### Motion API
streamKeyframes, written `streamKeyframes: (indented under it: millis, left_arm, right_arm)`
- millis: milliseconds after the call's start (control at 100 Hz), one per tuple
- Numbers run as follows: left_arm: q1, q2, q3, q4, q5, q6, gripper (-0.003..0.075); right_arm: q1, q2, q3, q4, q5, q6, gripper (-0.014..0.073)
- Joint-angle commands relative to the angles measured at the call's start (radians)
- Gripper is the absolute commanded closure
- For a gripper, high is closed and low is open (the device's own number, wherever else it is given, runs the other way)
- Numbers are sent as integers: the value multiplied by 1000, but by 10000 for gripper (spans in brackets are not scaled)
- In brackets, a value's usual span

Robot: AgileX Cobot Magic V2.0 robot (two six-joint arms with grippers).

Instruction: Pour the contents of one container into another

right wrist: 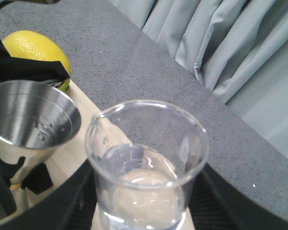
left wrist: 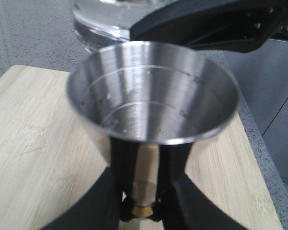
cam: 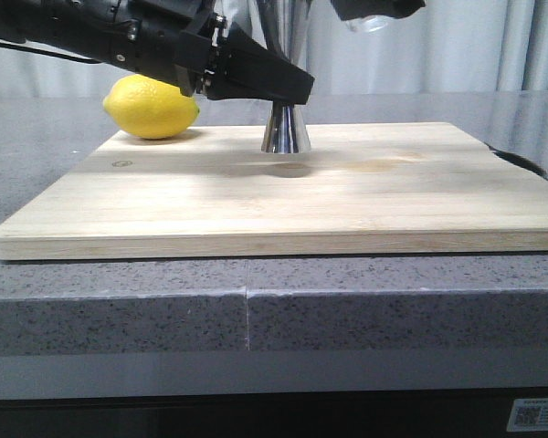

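The steel jigger (cam: 286, 130) is held just above the wooden board (cam: 283, 192) at the back middle. My left gripper (left wrist: 145, 191) is shut on its narrow gold waist; the open upper cup (left wrist: 152, 103) fills the left wrist view, with droplets on its inner wall. The clear glass beaker (right wrist: 146, 163) is held between the black fingers (right wrist: 233, 201) of my right gripper (right wrist: 146, 211), raised above and right of the jigger (right wrist: 31, 117). Its pouring lip faces the jigger. Only its base (cam: 366, 22) shows at the top of the front view, and its base (left wrist: 103, 21) hangs beyond the jigger's far rim.
A yellow lemon (cam: 152, 107) lies on the board's back left corner, just behind my left arm (cam: 155, 41). The board rests on a grey speckled counter (cam: 256, 310). Grey curtains (right wrist: 221, 43) hang behind.
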State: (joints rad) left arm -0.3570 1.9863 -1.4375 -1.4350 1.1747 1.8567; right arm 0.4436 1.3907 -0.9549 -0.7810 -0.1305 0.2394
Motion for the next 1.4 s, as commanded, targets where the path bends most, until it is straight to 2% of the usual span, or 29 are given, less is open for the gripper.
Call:
streamKeyframes:
  millis: [0,360,540,1390]
  left_arm:
    - [-14,-50,-29,-75,94,-11,730]
    - [-31,-50,-29,-74,94,-11,730]
    - [-31,-50,-29,-74,94,-12,730]
    - [-54,-50,-29,-43,94,-19,730]
  right_arm:
    - [0,-40,-36,-6,-52,-2,345]
    - [0,-40,-36,-24,-47,-2,345]
    - [33,-40,-36,-70,-24,-2,345]
    - [40,-40,-36,-96,-14,-2,345]
